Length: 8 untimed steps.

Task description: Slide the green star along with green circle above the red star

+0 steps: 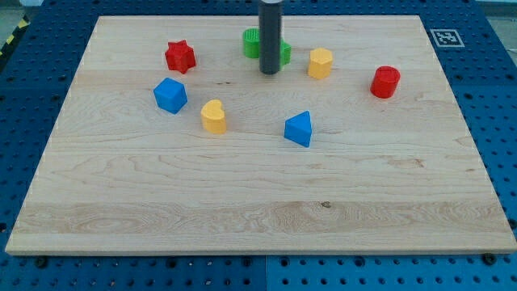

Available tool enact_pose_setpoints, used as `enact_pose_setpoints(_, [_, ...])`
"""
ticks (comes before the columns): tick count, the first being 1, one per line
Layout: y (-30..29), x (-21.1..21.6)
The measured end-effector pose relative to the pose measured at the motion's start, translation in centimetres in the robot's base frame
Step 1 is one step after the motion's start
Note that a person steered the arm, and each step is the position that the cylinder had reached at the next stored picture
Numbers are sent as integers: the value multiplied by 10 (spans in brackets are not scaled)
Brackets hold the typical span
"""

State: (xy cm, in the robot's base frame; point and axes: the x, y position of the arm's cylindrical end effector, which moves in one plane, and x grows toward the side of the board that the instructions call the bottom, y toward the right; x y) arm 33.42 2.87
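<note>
The red star lies at the board's upper left. Two green blocks sit at the top centre, partly hidden by my rod: the green circle shows on the rod's left and the green star on its right. My tip rests on the board just below and between these two green blocks, touching or nearly touching them. The green blocks are to the right of the red star, about level with it.
A yellow hexagon sits right of the green star. A red cylinder is further right. A blue cube, a yellow heart and a blue triangle lie across the middle of the wooden board.
</note>
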Motion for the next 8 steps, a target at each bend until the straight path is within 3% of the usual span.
enact_pose_setpoints(1, [41,4])
enact_pose_setpoints(3, [54,-19])
enact_pose_setpoints(8, [-64,-64])
